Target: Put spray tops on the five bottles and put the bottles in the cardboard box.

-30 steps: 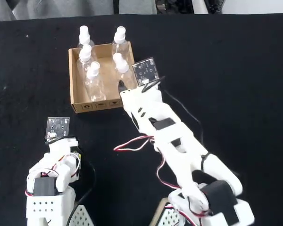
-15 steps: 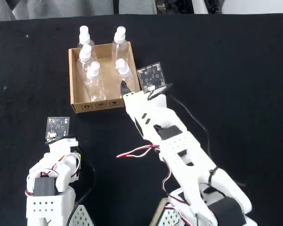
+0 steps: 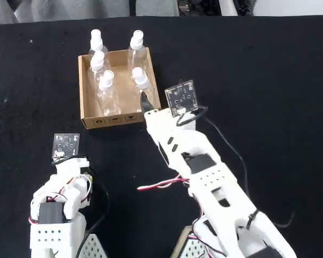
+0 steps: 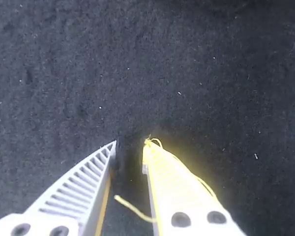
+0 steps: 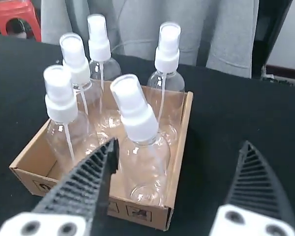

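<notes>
Five bottles, all fitted with spray tops, are seen upright and, it appears, inside the cardboard box toward the desk's far edge. The right tool is held wide open and empty at the box corner facing the desk's near right. The nearest bottle is placed straight ahead of it, long axis vertical. The left tool, parted by a mere slit, is parked at the near edge, well apart. Black cloth is noted underneath, grey fabric behind.
</notes>
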{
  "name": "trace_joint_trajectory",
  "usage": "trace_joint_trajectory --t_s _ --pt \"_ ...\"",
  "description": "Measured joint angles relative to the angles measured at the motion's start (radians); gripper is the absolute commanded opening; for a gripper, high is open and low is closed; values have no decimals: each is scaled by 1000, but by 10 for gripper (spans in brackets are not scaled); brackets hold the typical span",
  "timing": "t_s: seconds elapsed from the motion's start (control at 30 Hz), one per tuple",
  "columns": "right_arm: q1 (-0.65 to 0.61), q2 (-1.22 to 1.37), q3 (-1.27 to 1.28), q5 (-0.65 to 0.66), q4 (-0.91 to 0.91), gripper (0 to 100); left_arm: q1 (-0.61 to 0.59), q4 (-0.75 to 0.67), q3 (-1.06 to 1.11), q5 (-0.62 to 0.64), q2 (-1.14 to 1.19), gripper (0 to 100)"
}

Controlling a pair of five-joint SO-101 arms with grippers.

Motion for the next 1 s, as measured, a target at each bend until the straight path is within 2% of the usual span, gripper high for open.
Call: trace_joint_trajectory --t_s 1.0 --pt "0 -445 193 0 0 322 0 0 0 0 0 80"
